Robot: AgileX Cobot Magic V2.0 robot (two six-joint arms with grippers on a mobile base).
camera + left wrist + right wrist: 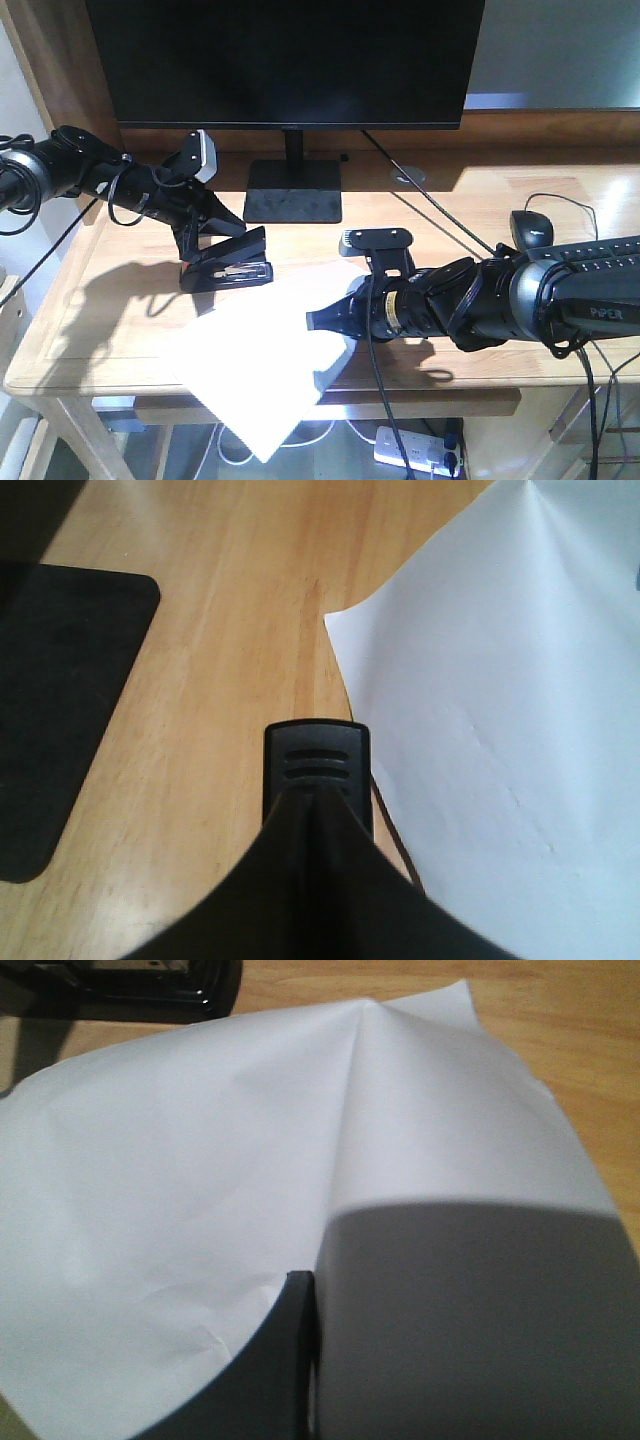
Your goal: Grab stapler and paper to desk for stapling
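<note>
The black stapler (232, 265) rests on the desk (110, 330) in front of the monitor base. My left gripper (205, 240) reaches it from the left. In the left wrist view the left gripper (317, 798) is shut, its fingers pressed together; I cannot tell if they touch the stapler. The white paper (265, 350) lies to the right of the stapler and overhangs the desk's front edge. My right gripper (322, 320) is shut on the paper's right edge. In the right wrist view the paper (200, 1160) drapes over one finger beside the gripper (312, 1305).
A black monitor (290, 60) stands at the back on a flat base (293, 190), also seen as the dark base (60, 700) at the left of the left wrist view. A black mouse (532, 228) and cables lie at the right. A power strip (415, 445) sits under the desk.
</note>
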